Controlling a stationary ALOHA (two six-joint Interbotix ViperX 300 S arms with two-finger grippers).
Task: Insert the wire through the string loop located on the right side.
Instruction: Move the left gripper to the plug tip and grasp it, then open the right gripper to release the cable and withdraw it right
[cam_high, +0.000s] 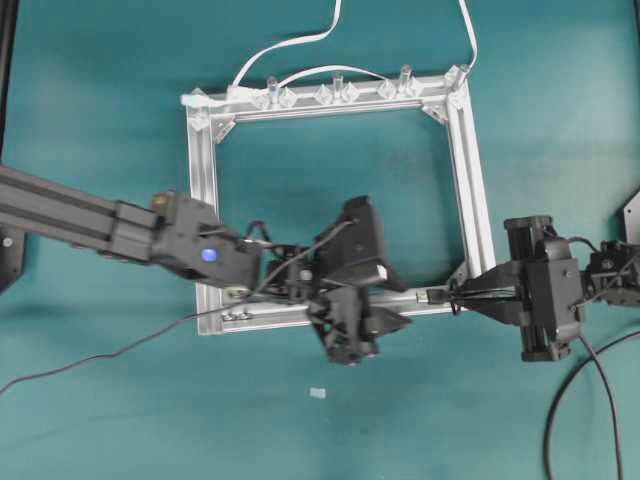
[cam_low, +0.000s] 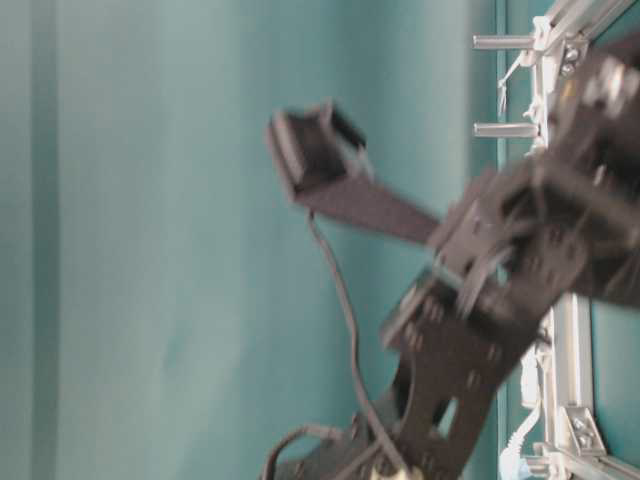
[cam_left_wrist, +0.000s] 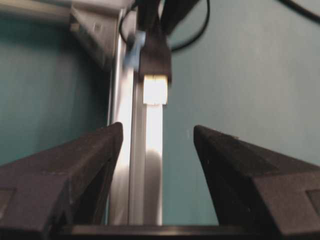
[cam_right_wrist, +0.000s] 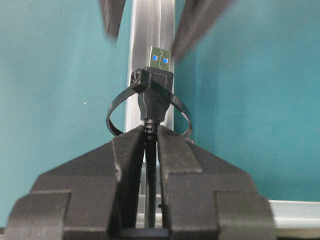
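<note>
- Right tool (cam_right_wrist: 151, 145) pinches the wire (cam_right_wrist: 151, 107), plug poking through the loop (cam_right_wrist: 117, 107); a snag could tug it back out.
- Left tool (cam_left_wrist: 157, 145), spread, could miss the plug.

Even bright light; table-level view motion-blurred; glare on frame bar (cam_left_wrist: 150, 165).

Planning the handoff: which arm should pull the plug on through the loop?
Left. Its open gripper faces the plug tip poking through the loop; the right gripper holds the wire behind the plug.
</note>
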